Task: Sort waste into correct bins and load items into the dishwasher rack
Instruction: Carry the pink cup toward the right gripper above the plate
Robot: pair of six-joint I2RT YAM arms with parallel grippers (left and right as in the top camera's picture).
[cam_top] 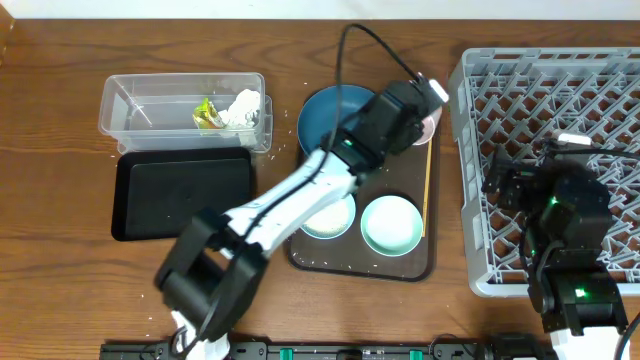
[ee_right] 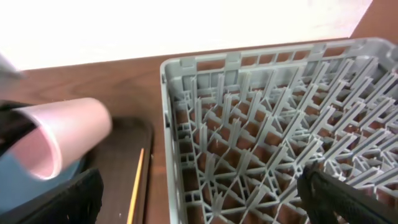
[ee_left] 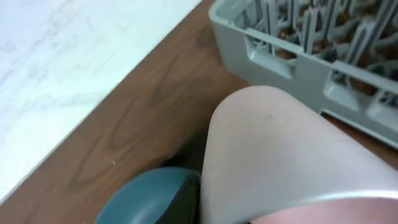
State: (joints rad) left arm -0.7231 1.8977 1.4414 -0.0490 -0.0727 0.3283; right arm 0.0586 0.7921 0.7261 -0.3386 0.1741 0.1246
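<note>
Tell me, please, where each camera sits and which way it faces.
Overhead: above the table, looking straight down; left arm and right arm show.
Left wrist: close on the pink cup, rack corner beyond; own finger partly visible.
Right wrist: low over the rack, facing the far table edge; right gripper open at the lower corners.
Shared: both wrist views show cup and rack.

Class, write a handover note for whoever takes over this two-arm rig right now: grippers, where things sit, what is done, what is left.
Left gripper: shut on the small pinkish-white cup, held tilted beside the light-grey plastic dishwasher rack.
Right gripper: open, empty, over the rack.
Done: crumpled white paper napkins and yellow-green snack wrapper lie in the clear plastic tub.
Left: rack the cup, dark-blue bowl, two pale mint bowls and wooden chopstick. Shallow black tray holds nothing visible.
</note>
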